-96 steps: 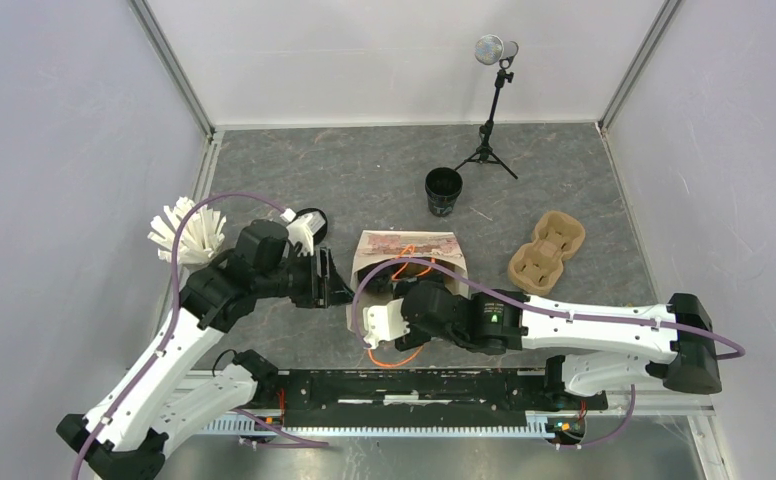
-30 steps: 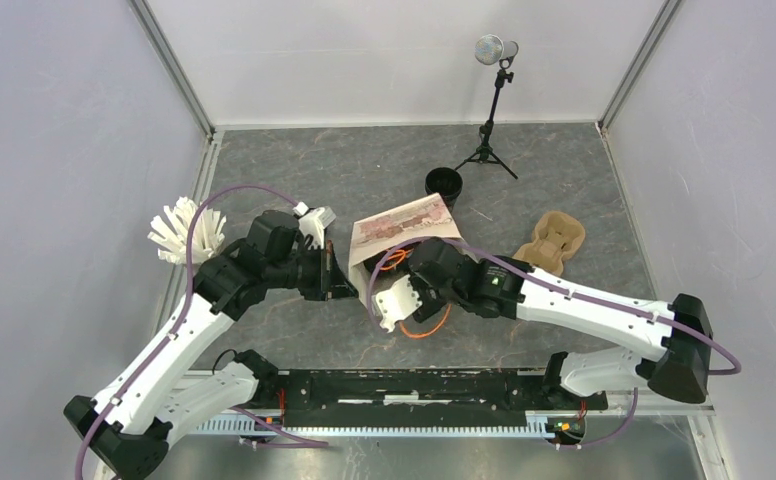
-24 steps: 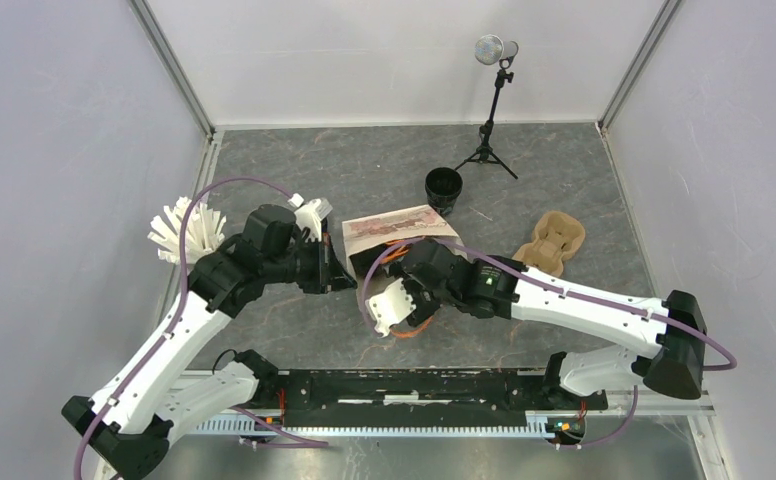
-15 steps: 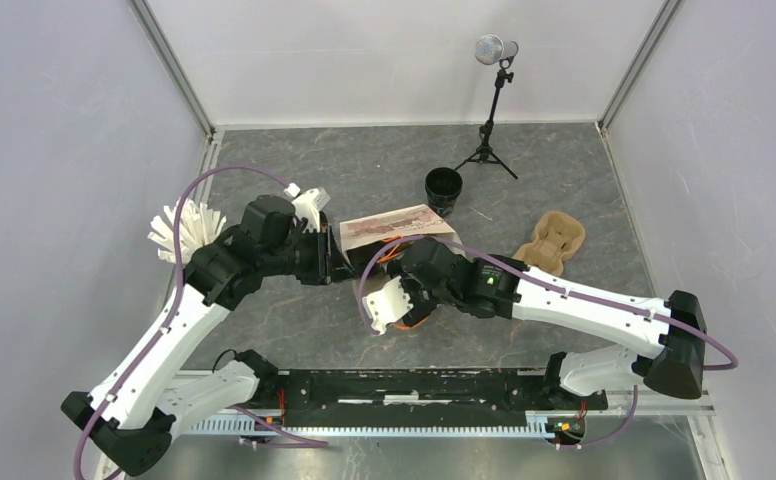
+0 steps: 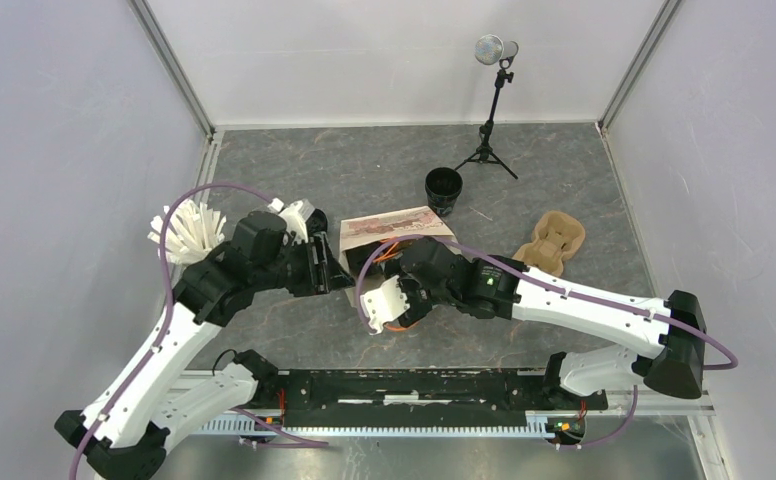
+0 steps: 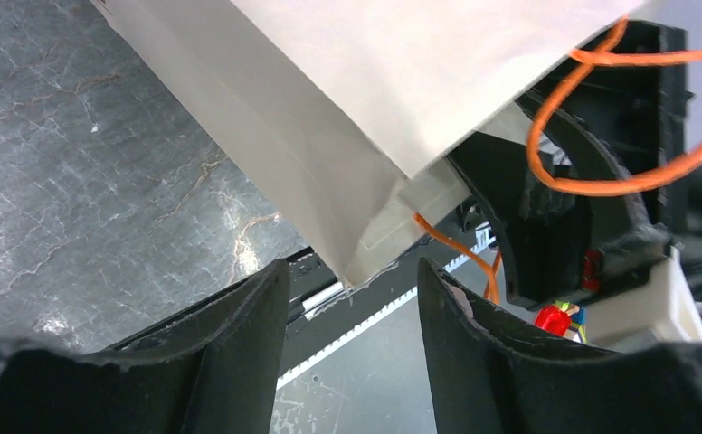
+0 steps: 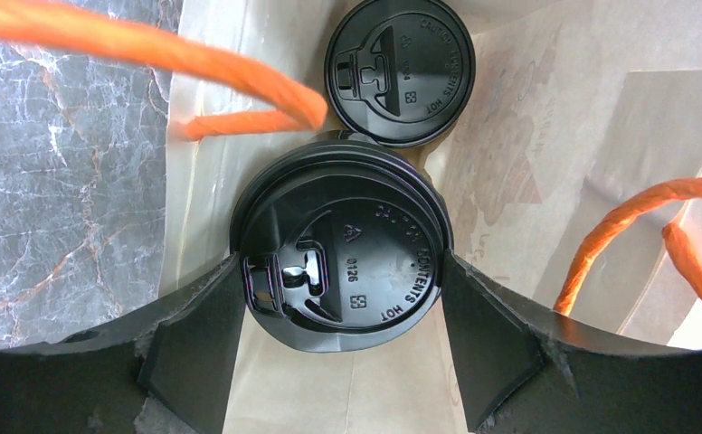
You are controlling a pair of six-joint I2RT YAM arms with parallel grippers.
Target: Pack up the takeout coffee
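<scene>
The beige paper bag (image 5: pixel 394 226) lies on its side mid-table, mouth toward me. In the right wrist view my right gripper (image 7: pixel 340 264) is inside the bag (image 7: pixel 519 136), its jaws closed on the lid rim of a black lidded coffee cup (image 7: pixel 343 244). A second lidded cup (image 7: pixel 400 72) lies deeper in. In the top view the right gripper (image 5: pixel 394 302) sits at the bag's mouth. My left gripper (image 5: pixel 329 270) is open at the bag's left edge; the bag's corner (image 6: pixel 365 244) sits just past its fingertips (image 6: pixel 257 307).
A black cup with no lid showing (image 5: pixel 443 190) stands behind the bag. The brown pulp carrier (image 5: pixel 549 243) lies to the right. A white finned object (image 5: pixel 186 230) is at the left, a microphone tripod (image 5: pixel 487 150) at the back. Orange handles (image 7: pixel 148 45) loop around the bag's mouth.
The bag has shifted back and tilted up more. My right gripper has shifted a little away from me with the cup. My left gripper has stayed about where it was beside the bag's edge.
</scene>
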